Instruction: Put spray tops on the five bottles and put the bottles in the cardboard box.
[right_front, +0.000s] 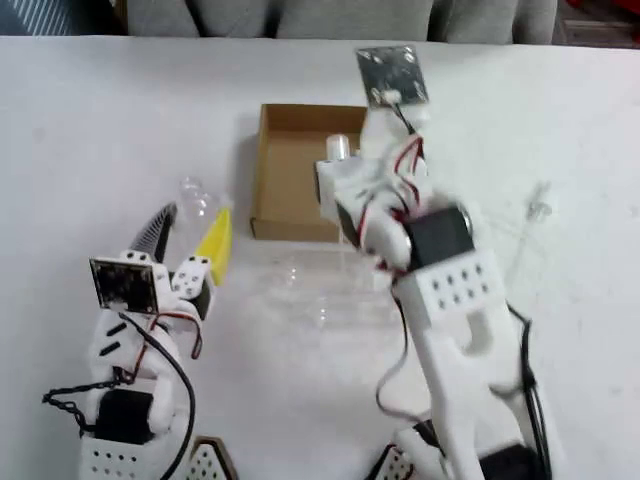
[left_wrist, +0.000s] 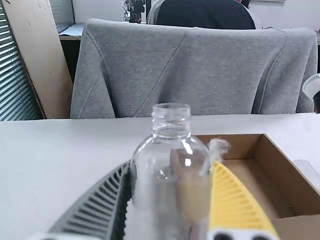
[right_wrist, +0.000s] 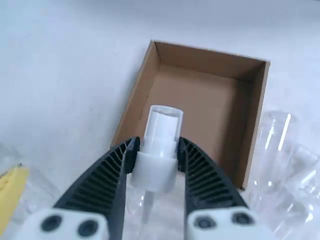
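On the white table (right_front: 120, 120), near-left of the cardboard box (right_front: 262, 170), the left gripper (right_front: 197, 213) pinches a clear bottle (right_front: 196, 200). In the left wrist view the bottle (left_wrist: 170, 150) is upright with its neck open and bare. It is clamped at the body by the grey finger (left_wrist: 102, 207) on one side and the yellow finger (left_wrist: 235, 200) on the other. The cardboard box (left_wrist: 280, 170) lies just beyond the yellow finger, open side up. A grey upholstered seat back stands behind the table.

The right arm (right_front: 450, 290) stretches from the near edge up to the box. The right gripper (right_wrist: 157, 150) has black ribbed fingers (right_wrist: 107, 175) pressed onto a white spray top (right_wrist: 162, 125). They grip it at the collar, with a thin tube showing under the collar. The spray top (right_front: 340, 148) is held above the box, toward its right side in the high view, well apart from the bottle in the left gripper. The box (right_wrist: 210, 52) shows bare brown walls and floor beneath it.

The loose bottles (right_front: 320, 285), clear and lying on their sides, are on the table just in front of the box, between the two arms. They also show beside the box (right_wrist: 282, 150) in the right wrist view, and their exact count is hard to tell. A small clear item (right_front: 540, 205) lies on the table right of the right arm, too faint to identify.
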